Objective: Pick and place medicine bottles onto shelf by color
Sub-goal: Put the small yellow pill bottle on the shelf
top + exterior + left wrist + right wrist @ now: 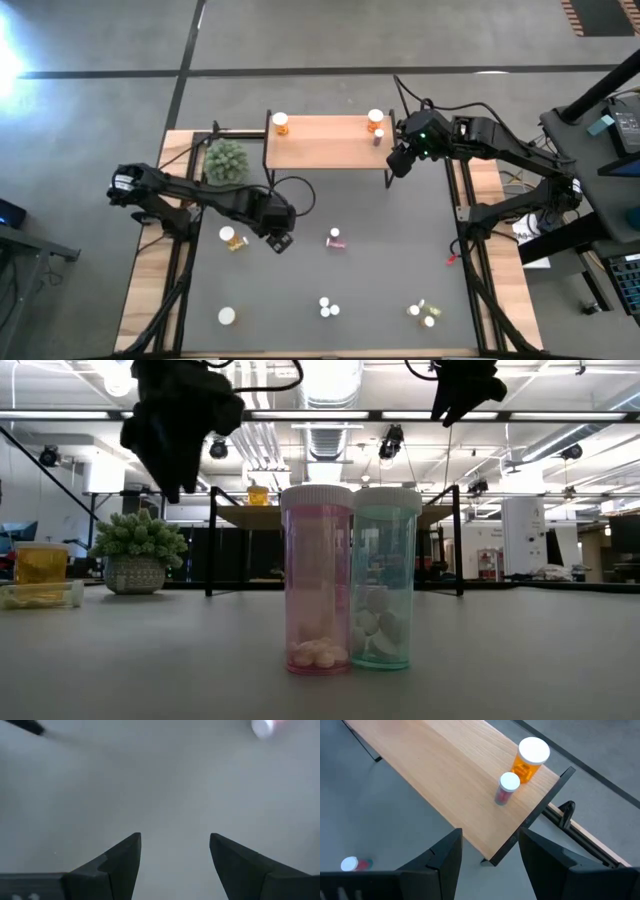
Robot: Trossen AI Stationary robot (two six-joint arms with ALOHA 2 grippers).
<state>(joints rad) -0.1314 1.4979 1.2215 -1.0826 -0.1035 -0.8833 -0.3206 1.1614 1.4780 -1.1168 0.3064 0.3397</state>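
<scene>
Two bottles stand nearest the low camera, a pink bottle [318, 578] and a teal bottle [385, 577] touching side by side, both upright on the dark mat [380, 270]; farther back the shelf [325, 142] carries an orange bottle [281, 123] at its left end, and at its right end a larger orange bottle [531, 759] with a small pink-bodied bottle [507, 788] just beside it.

Left gripper [279, 240] hangs over the mat with fingers apart and nothing between them; the left wrist view shows only bare mat under it; the yellow bottle [231, 238] lies on its side just to its left, and the magenta bottle [335, 240] lies on its side a little to its right, long axis roughly parallel to the shelf; the left arm is clearly the nearer one to both, and I judge one of them its next pick, which would call for turning the fingers across the bottle's body.

Right gripper [399, 160] hovers just off the shelf's right end, released and empty, its arm reaching in from the right; other bottles stand mostly in close groups near the front edge of the mat.
</scene>
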